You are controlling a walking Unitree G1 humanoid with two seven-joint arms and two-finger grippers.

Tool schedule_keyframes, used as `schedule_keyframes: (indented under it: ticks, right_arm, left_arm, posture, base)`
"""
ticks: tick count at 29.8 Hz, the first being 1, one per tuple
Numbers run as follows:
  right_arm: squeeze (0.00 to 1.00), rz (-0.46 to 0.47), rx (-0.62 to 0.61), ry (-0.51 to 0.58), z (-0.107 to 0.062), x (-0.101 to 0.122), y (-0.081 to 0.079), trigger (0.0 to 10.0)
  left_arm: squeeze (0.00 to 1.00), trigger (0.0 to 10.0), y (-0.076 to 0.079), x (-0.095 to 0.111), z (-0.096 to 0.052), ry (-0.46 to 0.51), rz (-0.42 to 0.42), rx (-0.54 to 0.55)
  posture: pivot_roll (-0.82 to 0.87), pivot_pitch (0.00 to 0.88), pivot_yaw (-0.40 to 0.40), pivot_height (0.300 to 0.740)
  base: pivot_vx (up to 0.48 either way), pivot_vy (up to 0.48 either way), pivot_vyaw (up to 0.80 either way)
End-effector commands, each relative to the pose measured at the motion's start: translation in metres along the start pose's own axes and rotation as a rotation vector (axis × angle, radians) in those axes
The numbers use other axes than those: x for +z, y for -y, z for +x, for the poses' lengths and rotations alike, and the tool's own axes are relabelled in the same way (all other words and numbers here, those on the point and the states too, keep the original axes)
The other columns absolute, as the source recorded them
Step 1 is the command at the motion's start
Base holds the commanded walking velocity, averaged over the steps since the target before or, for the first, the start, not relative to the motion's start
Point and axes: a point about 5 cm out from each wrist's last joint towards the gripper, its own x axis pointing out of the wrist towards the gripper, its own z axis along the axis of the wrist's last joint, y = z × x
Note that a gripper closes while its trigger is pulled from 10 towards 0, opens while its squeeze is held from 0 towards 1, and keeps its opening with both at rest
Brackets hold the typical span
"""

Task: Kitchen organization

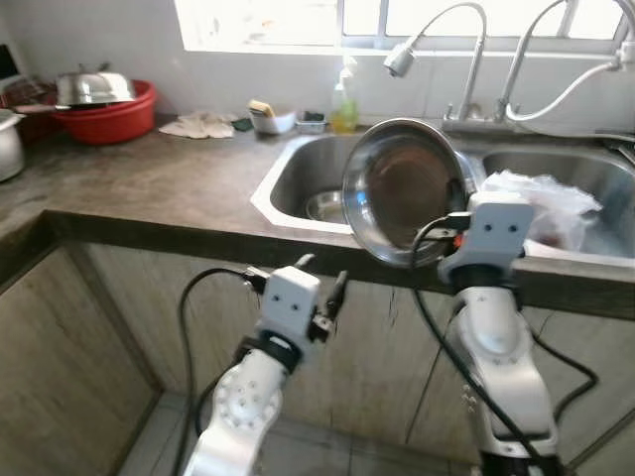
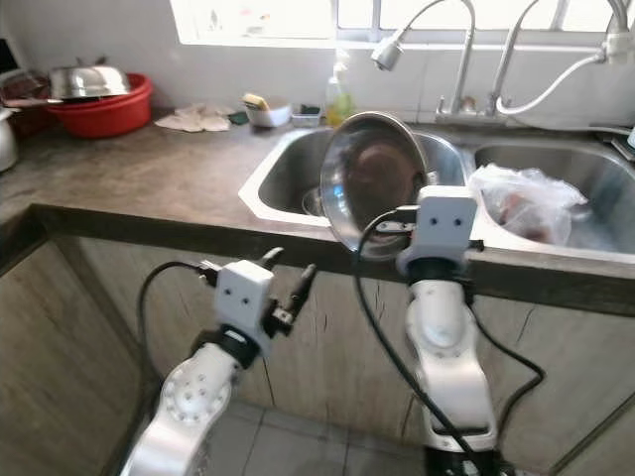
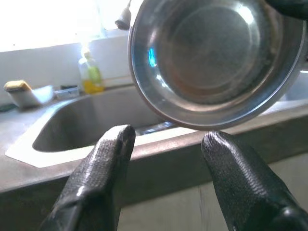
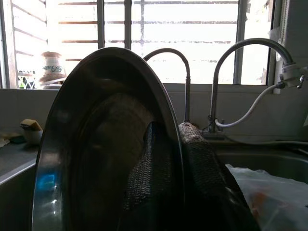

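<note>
While the right end effector (image 4: 166, 178) grips the rim of a steel bowl (image 1: 405, 190), holding it tilted above the sink's (image 1: 298, 183) front edge, the left end effector (image 3: 166, 144) hovers released in front of the desk (image 1: 139, 188).

A dark stone counter (image 1: 149, 183) runs under a bright barred window (image 4: 144, 33), and strong daylight comes through it onto the white tiled wall (image 1: 119, 45). Below the counter stand wooden cabinet doors (image 1: 109, 337) and a pale tiled floor (image 1: 298, 446). Into the counter is set a steel sink (image 1: 298, 174) with 2 curved taps (image 1: 466, 59) behind it.
</note>
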Motion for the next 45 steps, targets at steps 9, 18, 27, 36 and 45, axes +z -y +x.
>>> schedule_keyframes:
  ticks: [9, 18, 27, 36, 45]
  right_arm:
    - [0.0, 0.036, 0.051, 0.047, 0.003, 0.01, -0.013, 10.0]
    - [0.0, 0.035, 0.07, 0.043, 0.004, 0.009, -0.014, 10.0]
    - [0.0, 0.017, 0.108, 0.037, 0.005, 0.007, -0.017, 10.0]
    - [0.0, 0.009, 0.111, -0.055, 0.008, -0.006, -0.016, 10.0]
    - [0.0, -0.068, 0.057, -0.173, 0.017, -0.021, -0.001, 10.0]
  left_arm:
    - [0.0, 10.0, -0.007, 0.0, -0.001, 0.002, 0.015, 0.028]
    - [0.0, 10.0, -0.007, 0.0, -0.001, 0.001, 0.014, 0.033]
    - [0.0, 10.0, -0.007, 0.0, -0.001, 0.0, 0.011, 0.036]
    - [0.0, 10.0, -0.007, 0.0, -0.001, -0.004, 0.011, 0.037]
    - [0.0, 10.0, -0.009, -0.001, -0.002, -0.013, 0.012, 0.055]
  posture:
    - [0.0, 0.0, -0.014, 0.74]
    - [0.0, 0.0, -0.013, 0.74]
    - [0.0, 0.0, -0.017, 0.74]
    - [0.0, 0.0, -0.018, 0.74]
    - [0.01, 0.0, -0.018, 0.74]
  base:
    - [0.344, 0.0, 0.0]
    - [0.343, 0.0, 0.0]
    - [0.345, 0.0, 0.36]
    - [0.343, 0.0, 0.09]
    - [0.239, 0.0, 0.0]
